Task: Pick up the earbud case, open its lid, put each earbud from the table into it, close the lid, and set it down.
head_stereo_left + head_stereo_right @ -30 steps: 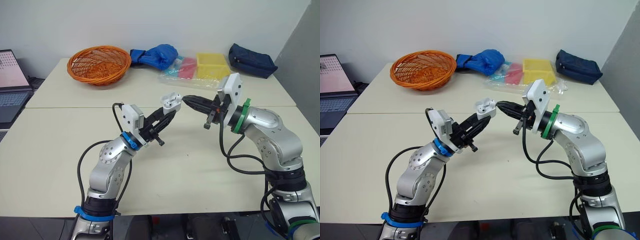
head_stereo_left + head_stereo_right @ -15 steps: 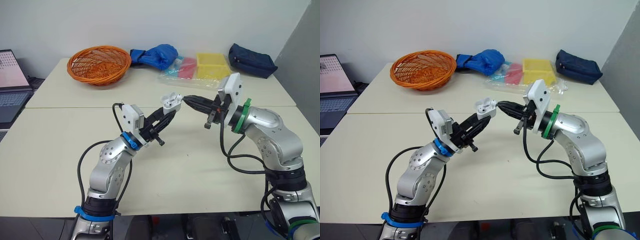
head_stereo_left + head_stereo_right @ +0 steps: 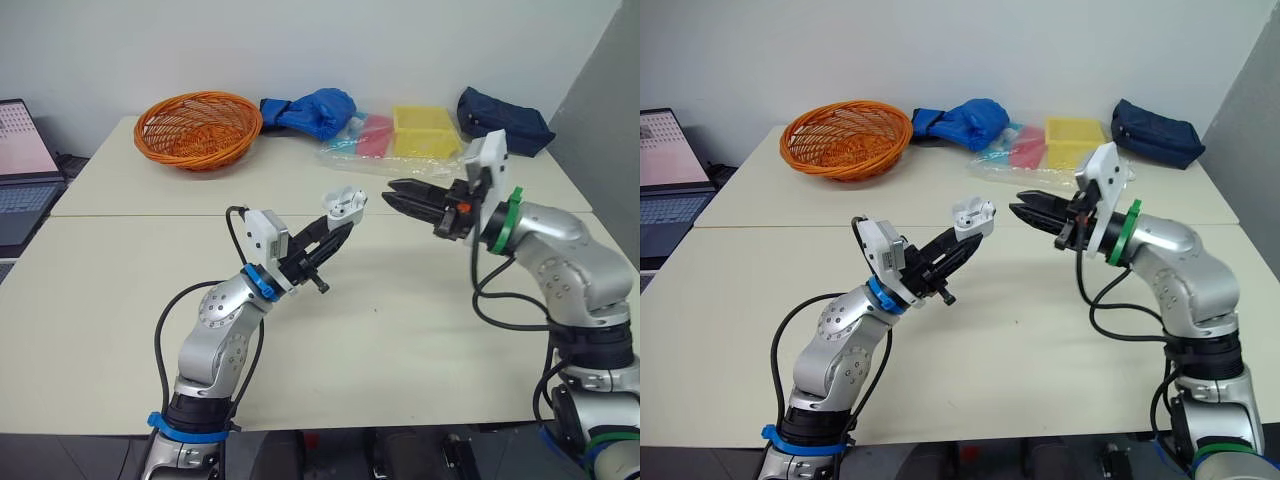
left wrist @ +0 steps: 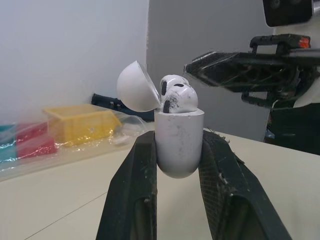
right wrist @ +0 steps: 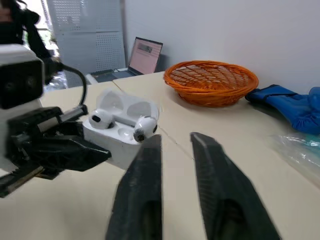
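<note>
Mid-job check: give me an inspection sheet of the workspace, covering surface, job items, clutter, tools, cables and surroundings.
Surface: cream table, two tops meeting at a seam; spills: nothing seen.
Job's things: earbud case held above the table, lid open, two earbuds seated inside.
Clutter: orange basket, blue bag, clear plastic bag, yellow bin and navy pouch, all along the far edge.
Tools: left tool shut on the earbud case; right tool open, empty, apart from the case.
Cables: black cables loop from both arms.
Surroundings: laptop at the robot's left; white wall behind.
</note>
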Controlling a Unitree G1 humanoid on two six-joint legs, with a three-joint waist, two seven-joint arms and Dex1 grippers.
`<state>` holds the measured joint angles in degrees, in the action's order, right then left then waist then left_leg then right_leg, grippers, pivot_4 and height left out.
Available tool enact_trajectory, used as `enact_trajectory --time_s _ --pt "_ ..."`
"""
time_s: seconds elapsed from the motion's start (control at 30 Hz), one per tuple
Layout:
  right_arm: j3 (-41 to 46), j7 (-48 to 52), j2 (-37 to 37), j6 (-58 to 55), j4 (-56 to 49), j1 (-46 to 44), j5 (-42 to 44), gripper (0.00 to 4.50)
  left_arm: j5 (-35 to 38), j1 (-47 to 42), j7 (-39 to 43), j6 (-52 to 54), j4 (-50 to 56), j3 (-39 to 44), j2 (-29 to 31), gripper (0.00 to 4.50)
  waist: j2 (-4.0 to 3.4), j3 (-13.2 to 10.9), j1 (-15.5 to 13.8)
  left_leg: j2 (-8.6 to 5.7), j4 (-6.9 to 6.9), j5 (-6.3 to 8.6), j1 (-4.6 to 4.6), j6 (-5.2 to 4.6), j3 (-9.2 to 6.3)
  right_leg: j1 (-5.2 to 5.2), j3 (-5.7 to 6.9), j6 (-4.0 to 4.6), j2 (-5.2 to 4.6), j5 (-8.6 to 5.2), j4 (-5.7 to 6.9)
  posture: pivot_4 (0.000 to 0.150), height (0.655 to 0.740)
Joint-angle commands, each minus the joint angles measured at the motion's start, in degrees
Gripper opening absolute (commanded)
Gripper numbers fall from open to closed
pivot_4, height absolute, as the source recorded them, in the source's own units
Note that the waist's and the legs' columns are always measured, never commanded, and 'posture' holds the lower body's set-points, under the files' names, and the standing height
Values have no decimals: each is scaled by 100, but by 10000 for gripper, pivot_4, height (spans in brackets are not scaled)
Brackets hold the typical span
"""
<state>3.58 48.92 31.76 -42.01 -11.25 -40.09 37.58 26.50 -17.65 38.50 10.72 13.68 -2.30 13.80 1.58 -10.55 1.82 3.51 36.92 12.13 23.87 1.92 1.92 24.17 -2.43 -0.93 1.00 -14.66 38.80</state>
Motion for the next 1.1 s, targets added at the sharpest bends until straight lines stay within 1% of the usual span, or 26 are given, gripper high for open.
enact_trajectory --time_s 0.03,0.07,0.17,0.3,0.43,1.1 --pt "244 474 284 -1415 476 -695 1080 24412 133 -91 232 -45 209 -41 64 7771 -1 -1 9 0 -1 0 -1 0 4 2 -1 0 0 0 3 1500 7400" --pt "142 590 341 -1508 518 -750 1101 27743 148 -115 272 -40 199 -40 77 7771 -1 -1 6 0 0 0 -2 0 4 2 -1 0 0 0 5 1500 7400" --pt "-41 521 223 -1242 533 -751 868 27743 160 -170 309 -27 183 -27 82 7771 0 0 -3 2 -1 0 0 -1 -6 -1 -2 7 0 -4 0 1500 7400" --pt "-43 306 -138 -1111 698 -846 798 27743 190 -193 319 19 204 -32 71 7771 0 0 2 1 -4 0 3 -1 -4 2 -2 6 2 -4 0 1500 7400" --pt "-81 267 -290 -936 858 -899 662 27743 230 -191 306 69 245 -32 37 7771 0 0 -1 0 -3 0 5 -1 -4 2 1 6 1 -4 -2 1500 7400" --pt "-175 515 -156 -904 843 -798 586 27743 249 -221 292 109 245 -19 4 7771 0 0 -2 1 -3 0 4 -1 -4 2 1 6 1 -4 -2 1500 7400"
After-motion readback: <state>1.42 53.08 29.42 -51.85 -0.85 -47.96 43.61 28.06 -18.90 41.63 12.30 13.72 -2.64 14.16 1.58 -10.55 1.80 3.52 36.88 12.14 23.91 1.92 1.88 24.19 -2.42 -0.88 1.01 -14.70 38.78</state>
